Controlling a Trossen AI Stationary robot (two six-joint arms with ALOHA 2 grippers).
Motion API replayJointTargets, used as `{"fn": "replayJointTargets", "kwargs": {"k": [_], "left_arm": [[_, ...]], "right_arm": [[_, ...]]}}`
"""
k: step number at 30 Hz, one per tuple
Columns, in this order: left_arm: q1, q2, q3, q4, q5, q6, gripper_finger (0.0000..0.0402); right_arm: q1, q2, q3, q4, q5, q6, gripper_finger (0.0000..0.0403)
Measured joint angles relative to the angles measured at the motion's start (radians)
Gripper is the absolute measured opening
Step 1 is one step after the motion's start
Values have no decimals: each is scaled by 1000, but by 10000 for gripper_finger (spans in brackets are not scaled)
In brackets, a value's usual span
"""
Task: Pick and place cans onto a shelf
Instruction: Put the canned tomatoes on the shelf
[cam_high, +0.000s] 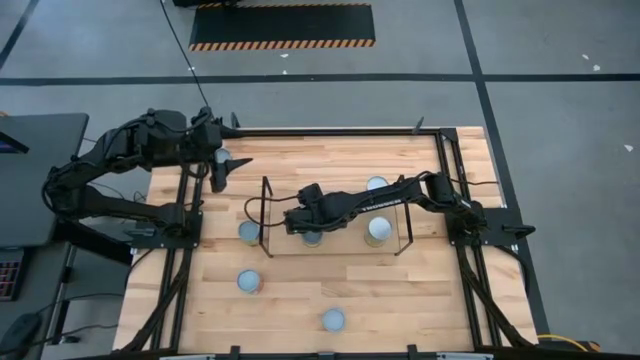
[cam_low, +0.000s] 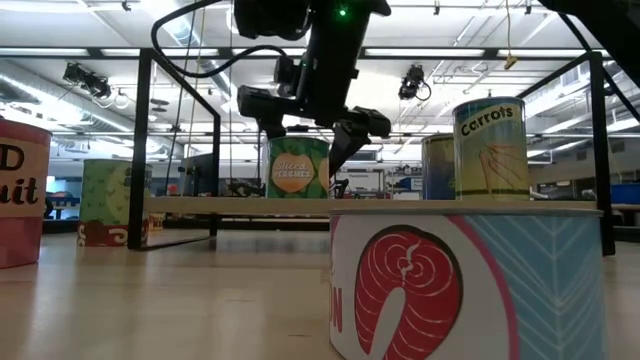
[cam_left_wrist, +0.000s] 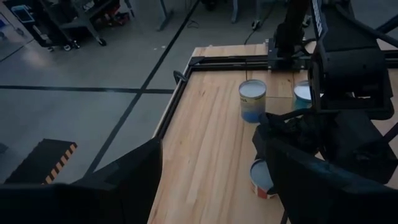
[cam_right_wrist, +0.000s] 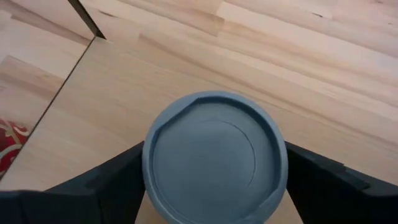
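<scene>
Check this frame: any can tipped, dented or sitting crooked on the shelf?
Nothing stands out. The cans on the shelf stand upright, including the peaches can under the right gripper; those on the table are upright too.

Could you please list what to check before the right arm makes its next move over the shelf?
1. Green-labelled sliced-peaches tin upright on the light-wood shelf board: ok.
2. Right gripper directly over that tin: ok.
3. Tin released: cannot tell.
4. Yellow-labelled carrots tin on the shelf stands apart from the right gripper: ok.
5. Left gripper open, empty, off by the table's left edge: ok.
</scene>
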Motion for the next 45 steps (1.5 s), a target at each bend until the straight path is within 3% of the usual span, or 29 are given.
{"fn": "replayJointTargets", "kwargs": {"k": [7,13,20,26,36,42,45], "left_arm": [[0,0,0,0,0,-1,286],[0,0,0,-1,0,-3,286],[-2,-7,0,-12,1,-21,286],[-44,-33,-3,-107,100,-99,286],[-237,-137,-281,-18,94,-325,286],[-381,-187,-469,95,92,-453,286],[-475,-205,-529,134,84,-544,286]], "right_arm": [[15,0,21,-28,37,-2,350],[38,-1,116,-121,108,-25,349],[99,-2,272,-215,202,-187,349],[189,-22,338,-366,215,-313,349],[336,-43,340,-403,52,-658,347],[286,-74,340,-401,-133,-860,304],[232,-84,340,-389,-161,-963,278]]}}
